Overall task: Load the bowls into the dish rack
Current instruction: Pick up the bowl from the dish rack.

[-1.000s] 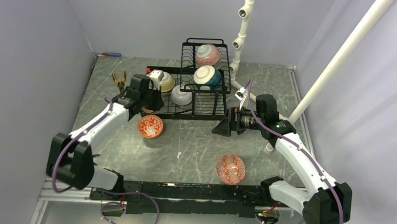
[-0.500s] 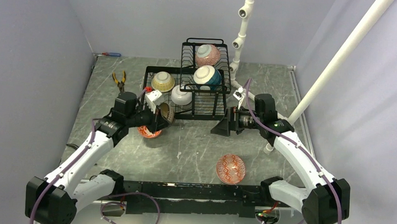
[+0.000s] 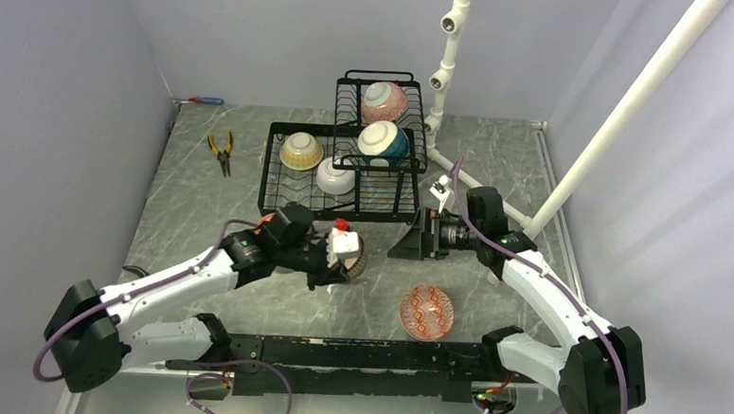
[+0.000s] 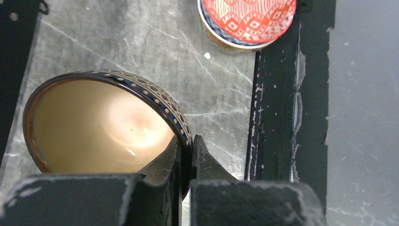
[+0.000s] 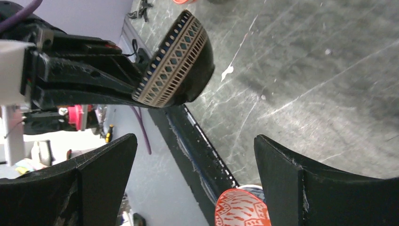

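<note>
My left gripper (image 3: 349,255) is shut on the rim of a brown bowl (image 3: 355,254) with a patterned band, held tilted above the table's middle. In the left wrist view the fingertips (image 4: 200,153) pinch the rim of this bowl (image 4: 99,127), which is cream inside. My right gripper (image 3: 407,239) is open and empty, facing the bowl (image 5: 181,61) from the right. A red-patterned bowl (image 3: 426,311) sits near the front edge. Another red bowl (image 3: 264,222) is mostly hidden behind my left arm. The dish rack (image 3: 279,179) holds cream-yellow (image 3: 302,150), white (image 3: 334,177), teal-and-white (image 3: 383,143) and pink (image 3: 384,101) bowls.
Orange-handled pliers (image 3: 220,150) lie left of the rack. A white pipe stand (image 3: 447,50) rises behind the rack and a slanted white pipe (image 3: 634,98) crosses at right. A black rail (image 3: 337,352) runs along the near edge.
My left gripper has carried the brown bowl from the rack's front left corner to the right and nearer, in front of the right gripper. The right arm has barely moved.
</note>
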### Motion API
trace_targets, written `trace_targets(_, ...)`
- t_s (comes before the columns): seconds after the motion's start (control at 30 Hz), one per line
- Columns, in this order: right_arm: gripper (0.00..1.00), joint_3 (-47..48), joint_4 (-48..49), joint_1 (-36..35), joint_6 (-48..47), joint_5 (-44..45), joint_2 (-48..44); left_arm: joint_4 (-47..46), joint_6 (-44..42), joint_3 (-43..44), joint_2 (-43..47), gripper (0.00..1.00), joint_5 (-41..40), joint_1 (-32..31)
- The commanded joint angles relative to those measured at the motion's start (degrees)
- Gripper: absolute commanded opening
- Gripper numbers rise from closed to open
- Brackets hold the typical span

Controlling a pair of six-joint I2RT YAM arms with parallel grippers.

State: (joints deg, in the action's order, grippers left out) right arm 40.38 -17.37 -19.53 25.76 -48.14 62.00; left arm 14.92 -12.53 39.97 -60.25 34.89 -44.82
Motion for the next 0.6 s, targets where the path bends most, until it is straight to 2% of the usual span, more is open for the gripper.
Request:
trace_targets(0.0, 1.00, -4.0, 6.2, 0.1, 8.3, -3.6, -2.1, -4.3, -6.6, 5.5, -3.8, 0.03, -8.5, -6.8)
trace_targets(0.27, 1.00, -10.5, 9.8, -0.5, 16.4, -5.0, -3.5, -4.6, -10.0, 10.0, -9.2, 0.03, -17.4, -15.4)
trace_targets(0.43, 1.00, -12.7, 16.2, -0.9, 21.1, -6.3, -2.8, -4.1, -11.6, 13.1, -12.8, 0.03, -18.7, -18.0)
trace_targets(0.57, 1.00, -12.7, 17.2, -1.0, 22.2, -6.4, -1.2, -4.2, -12.6, 14.9, -14.4, 0.03, -19.6, -19.4)
